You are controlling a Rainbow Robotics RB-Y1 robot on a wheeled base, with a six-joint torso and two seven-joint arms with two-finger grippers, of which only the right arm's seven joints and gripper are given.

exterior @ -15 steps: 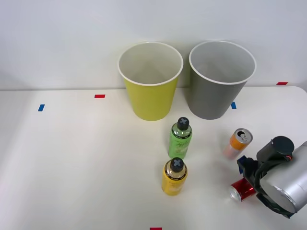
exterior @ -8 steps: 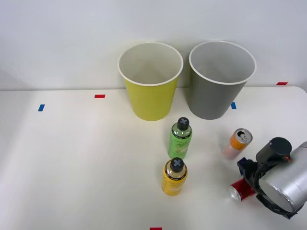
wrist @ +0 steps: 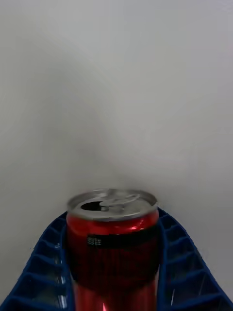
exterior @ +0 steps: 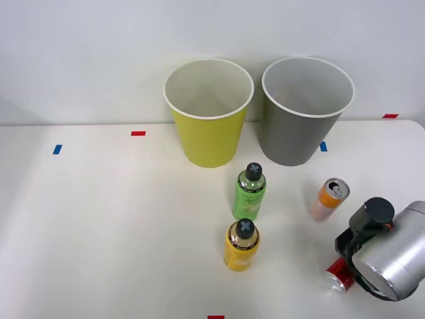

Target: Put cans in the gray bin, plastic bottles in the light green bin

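A shiny red can lies tilted at the table's front right, and my right gripper is shut on it, one blue ribbed finger against each side. The orange can stands upright just beyond the gripper. Left of it stand the green plastic bottle and, nearer the front, the yellow plastic bottle. At the back stand the gray bin and, to its left, the light green bin. Both bins look empty.
Small red tape marks and blue tape marks dot the white table. The table's right edge runs close by the arm's silver wrist. A plain wall stands behind the bins.
My right gripper has drawn back toward the table's front edge and slightly right, and the red can has moved with it. The bottles, orange can and bins have stayed put.
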